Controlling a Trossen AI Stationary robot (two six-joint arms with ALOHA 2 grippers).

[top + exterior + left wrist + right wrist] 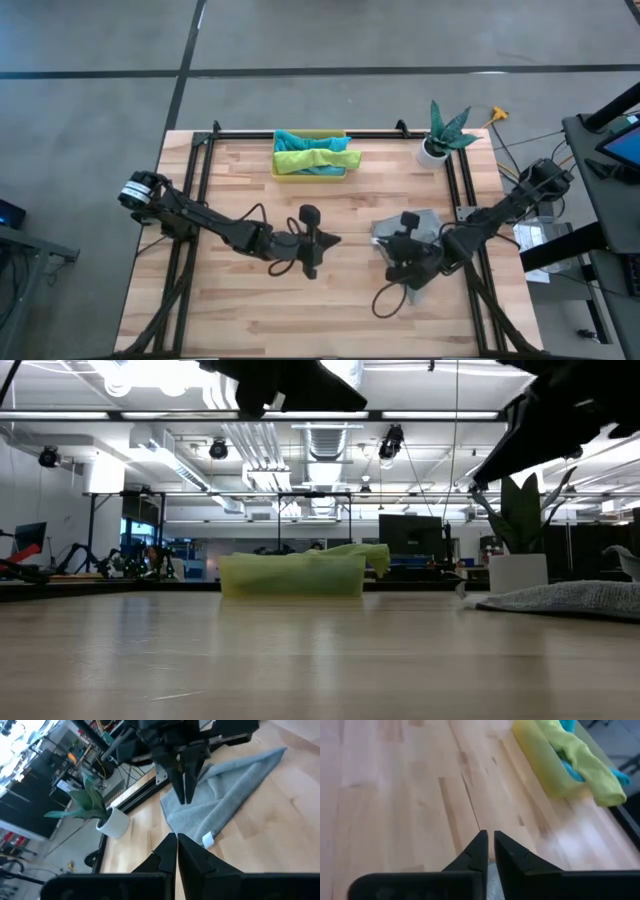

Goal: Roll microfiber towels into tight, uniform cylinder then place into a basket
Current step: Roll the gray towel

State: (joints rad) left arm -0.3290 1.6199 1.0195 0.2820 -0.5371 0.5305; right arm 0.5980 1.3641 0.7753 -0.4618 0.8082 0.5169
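Left arm is reaching in from the left edge across the wooden table (250, 300), its left gripper (328, 240) hanging above bare wood near the middle, fingers pressed together and holding nothing. In its wrist view the two dark fingers (169, 851) are meeting with no gap, pointing toward the grey towel (225, 795).

Further back, centre of the far edge, the basket (283, 173) is sitting against the black rail. It is carrying the lime green towel (318, 158) draped along its length, with the teal towel (296, 140) bunching up behind it; I cannot tell how tightly either of them is rolled. From table level the green cloth (350, 552) is spilling over the basket's right end.

Right of centre, the grey towel (425, 222) is lying loosely crumpled, not rolled, well apart from the basket. The right gripper (395, 272) is hovering at its left edge, right arm coming in from the right side. Its fingers (476, 854) are standing nearly together with only a thin slit showing, gripping nothing that I can see, a sliver of grey cloth (491, 881) showing just below the tips.

White plant pot (432, 151) is standing at the far right corner, near the rail.
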